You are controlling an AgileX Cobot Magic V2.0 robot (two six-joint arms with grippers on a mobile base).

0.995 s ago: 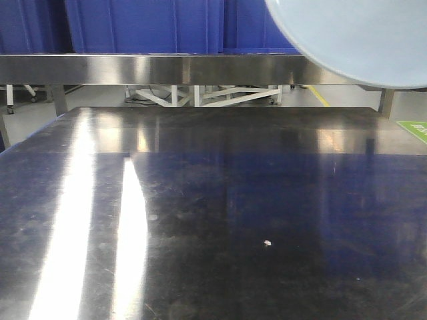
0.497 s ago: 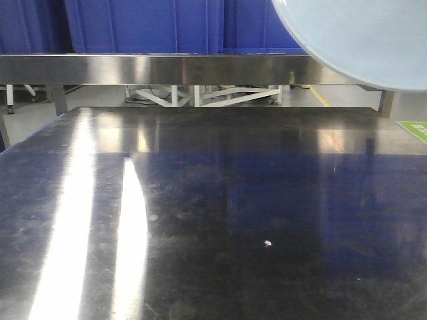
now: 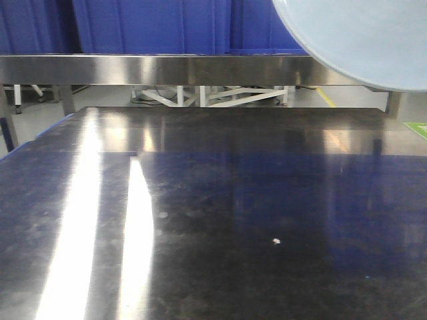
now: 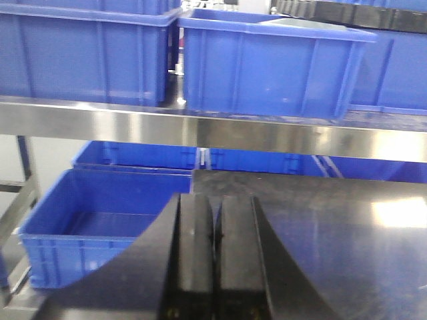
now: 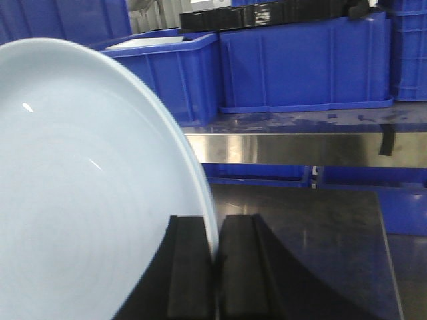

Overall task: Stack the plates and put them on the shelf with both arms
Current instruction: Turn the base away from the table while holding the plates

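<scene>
Front view: the plate [image 3: 373, 40] sits high at top right, over the counter [image 3: 220, 220] and across the shelf [image 3: 167, 69] beam, so I'd guess it's headed for the shelf. Left wrist: the left hand [image 4: 215, 227] is closed on nothing, with the shelf ahead of and above it, idle I reckon. Right wrist: the right hand [image 5: 217, 257] pinches the plate's rim, the plate spreading up and left of it, since the rim's the only thin bit to grab.

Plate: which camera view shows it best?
Right wrist view: the plate fills its left half, rim pinched by the right end effector. Front view catches only part, top right; left wrist shows none.
</scene>
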